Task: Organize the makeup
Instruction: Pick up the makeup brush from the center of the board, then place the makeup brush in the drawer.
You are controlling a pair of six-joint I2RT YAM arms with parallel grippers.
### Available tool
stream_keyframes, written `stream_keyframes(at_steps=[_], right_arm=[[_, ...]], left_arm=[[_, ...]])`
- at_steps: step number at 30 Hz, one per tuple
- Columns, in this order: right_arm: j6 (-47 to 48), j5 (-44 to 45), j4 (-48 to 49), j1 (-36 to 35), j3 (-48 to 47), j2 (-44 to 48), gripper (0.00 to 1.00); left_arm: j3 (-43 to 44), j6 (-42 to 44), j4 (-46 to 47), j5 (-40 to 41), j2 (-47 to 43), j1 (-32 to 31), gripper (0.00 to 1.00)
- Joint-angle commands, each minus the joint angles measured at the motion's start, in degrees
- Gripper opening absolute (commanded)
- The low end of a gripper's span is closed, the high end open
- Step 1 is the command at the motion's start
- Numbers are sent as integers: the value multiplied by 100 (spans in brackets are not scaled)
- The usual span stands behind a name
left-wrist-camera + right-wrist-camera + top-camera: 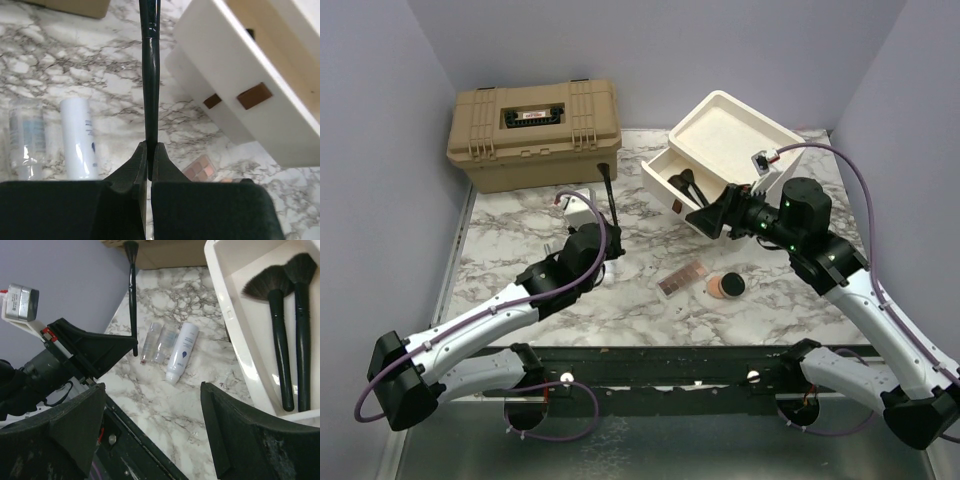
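Left gripper (150, 162): pressed together on the black brush (150, 75), which stands upright.
Right gripper (152, 395): spread, empty, just beside the drawer (235, 315) holding two brushes (280, 340).
Writing: blue mark on the white bottle (181, 352), unreadable.
Worktop (520, 250): bottle beside the tubes (157, 342); palette (682, 278) just beside the compact (727, 286).

White-and-grey veined marble tabletop (520, 260); tan toolbox (535, 135); cream drawer unit (730, 135); glossy black brush (150, 75); palette (682, 279) in pink-brown squares; compact (727, 286) black, peach powder; bottle (181, 352) white, small dark mark.

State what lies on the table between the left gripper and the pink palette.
Nothing: the top view shows bare marble table between the left gripper and the pink palette.
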State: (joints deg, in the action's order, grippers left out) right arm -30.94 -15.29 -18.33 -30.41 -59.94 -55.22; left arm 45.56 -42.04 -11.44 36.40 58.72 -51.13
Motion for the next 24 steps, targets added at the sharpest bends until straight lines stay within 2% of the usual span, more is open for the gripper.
stream_keyframes(at_steps=[1, 7, 14, 18, 24], right_arm=[[43, -753, 256, -35, -118, -164, 82], [-60, -951, 397, -30, -73, -226, 80], [-175, -905, 625, -30, 79, -62, 80], [-369, -956, 1220, -34, 414, 207, 77], [-665, -966, 2055, -34, 725, 460, 78]], left_arm=[[105, 705, 616, -874, -115, -19, 0], [151, 943, 1455, -1670, -304, -25, 0], [328, 1024, 1808, -2442, -235, -26, 0], [567, 1101, 2010, -3330, 16, -24, 0], [844, 731, 2462, -4432, 479, -22, 0]])
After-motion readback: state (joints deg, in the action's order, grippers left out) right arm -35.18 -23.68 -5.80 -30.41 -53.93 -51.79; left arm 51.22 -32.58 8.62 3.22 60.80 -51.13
